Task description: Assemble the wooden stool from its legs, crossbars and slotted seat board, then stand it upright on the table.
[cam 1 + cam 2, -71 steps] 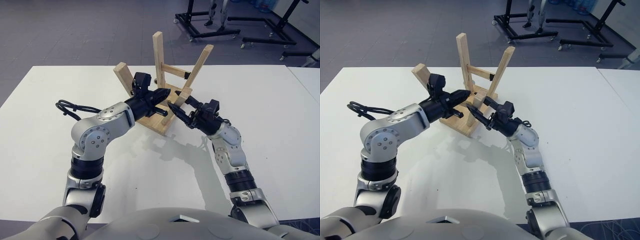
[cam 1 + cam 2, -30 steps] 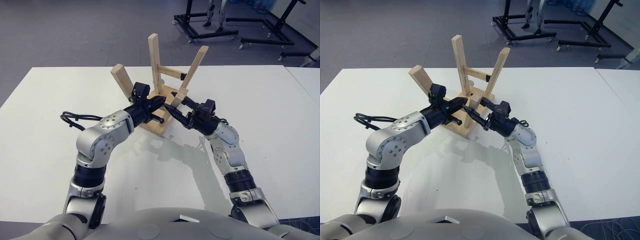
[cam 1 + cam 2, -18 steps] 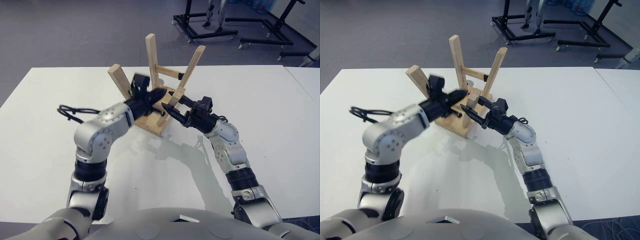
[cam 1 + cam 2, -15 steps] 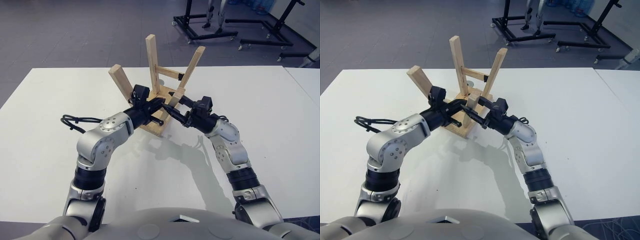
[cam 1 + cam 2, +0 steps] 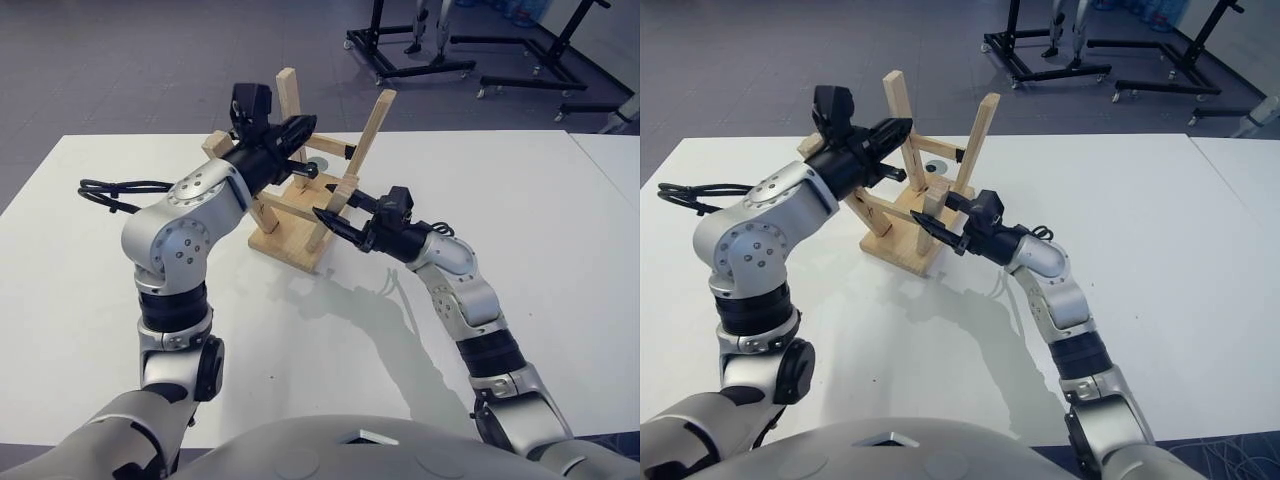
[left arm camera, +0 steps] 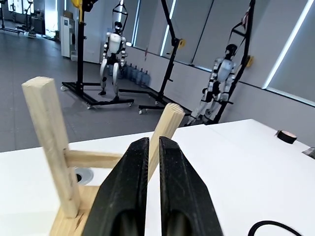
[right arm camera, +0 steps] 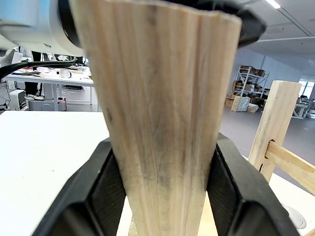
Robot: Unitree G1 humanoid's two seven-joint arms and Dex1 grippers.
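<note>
Grey workshop floor stretches behind the scene, with black wheeled stands (image 5: 440, 50) far beyond both grippers. From the left wrist we also see humanoid robots (image 6: 114, 54) hanging in frames of that kind. Beneath both grippers lies the white table (image 5: 540, 220).

Between the two arms the stool (image 5: 895, 250) sits upside down. Its seat board (image 5: 288, 248) lies flat on the table, well below the right gripper and further below the left one. The legs point upward and splay outward.

We carry the left gripper (image 5: 306, 126) high, level with the upper part of the legs. Its two fingers are pressed together with nothing between them. The back leg (image 6: 51, 142) stands just to one side of those fingers. A crossbar (image 6: 91, 158) runs from it to the far leg (image 6: 165, 123), which rises just beyond the fingertips. We cannot tell whether the gripper touches any of the wood.

We keep the right gripper (image 5: 336, 208) lower, well above the seat board, and it is clenched around the front leg (image 7: 162, 123). One of its fingers (image 7: 98, 196) lies against each side of the wood. Another leg (image 7: 273, 123) with its own crossbar stands a little way past this gripper.

A black cable (image 5: 110, 188) loops in the air well behind the left gripper, beside that arm's elbow. A round fitting (image 6: 82, 175) is set into the table below the left gripper, next to the seat board. A small roll of dark tape (image 6: 286, 136) lies on the table well apart from the left gripper.
</note>
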